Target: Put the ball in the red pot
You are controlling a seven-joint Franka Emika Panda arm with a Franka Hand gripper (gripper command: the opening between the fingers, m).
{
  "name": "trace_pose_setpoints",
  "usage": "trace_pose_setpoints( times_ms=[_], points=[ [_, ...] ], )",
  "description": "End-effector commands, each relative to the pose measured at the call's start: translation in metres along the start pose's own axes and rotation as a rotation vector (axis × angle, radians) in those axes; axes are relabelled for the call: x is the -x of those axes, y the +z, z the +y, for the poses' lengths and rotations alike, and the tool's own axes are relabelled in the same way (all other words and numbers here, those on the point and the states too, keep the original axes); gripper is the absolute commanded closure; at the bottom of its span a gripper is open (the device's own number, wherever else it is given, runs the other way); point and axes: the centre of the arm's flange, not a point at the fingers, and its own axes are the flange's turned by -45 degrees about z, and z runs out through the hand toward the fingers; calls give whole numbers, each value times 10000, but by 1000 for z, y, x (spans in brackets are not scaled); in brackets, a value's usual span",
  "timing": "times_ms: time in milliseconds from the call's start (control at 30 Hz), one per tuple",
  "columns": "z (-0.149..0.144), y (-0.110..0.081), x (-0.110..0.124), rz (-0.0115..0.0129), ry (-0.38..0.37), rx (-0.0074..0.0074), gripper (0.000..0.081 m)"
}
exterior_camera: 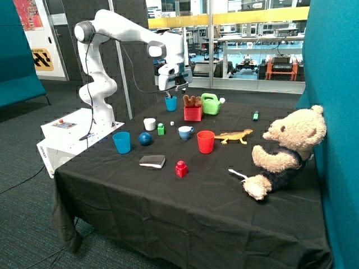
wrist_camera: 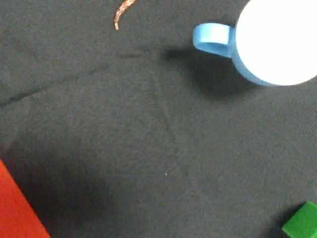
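Arm over the far side of the table; ball not yet in the red pot.

One gripper (exterior_camera: 175,85) hangs above the cloth between the far blue cup (exterior_camera: 170,103) and one blue mug; the gripper is open. Just beside it stands one red pot (exterior_camera: 193,114), a brown toy (exterior_camera: 192,101) sticking out of it. Farther from the gripper: one green block (wrist_camera: 302,224), then the single blue ball (exterior_camera: 145,139) on the black cloth (exterior_camera: 185,207) beside a second blue cup (exterior_camera: 122,142). One round red cup (exterior_camera: 205,142) stands well apart.

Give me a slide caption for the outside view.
Franka arm's tool hovers above the cloth near a blue mug, while the ball sits apart from the red pot.
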Motion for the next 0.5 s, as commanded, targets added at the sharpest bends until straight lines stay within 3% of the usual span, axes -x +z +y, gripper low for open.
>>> trace_pose_setpoints(
  times_ms=[0, 133, 167, 233, 467],
  points=[
    [11, 14, 35, -71, -3865, 74, 0],
    [6, 13, 36, -71, -3866, 74, 9],
    [5, 13, 37, -71, -3853, 74, 112],
    [2, 12, 39, -71, -3840, 74, 197],
    [-3, 9, 41, -72, -3980, 74, 243]
  ],
)
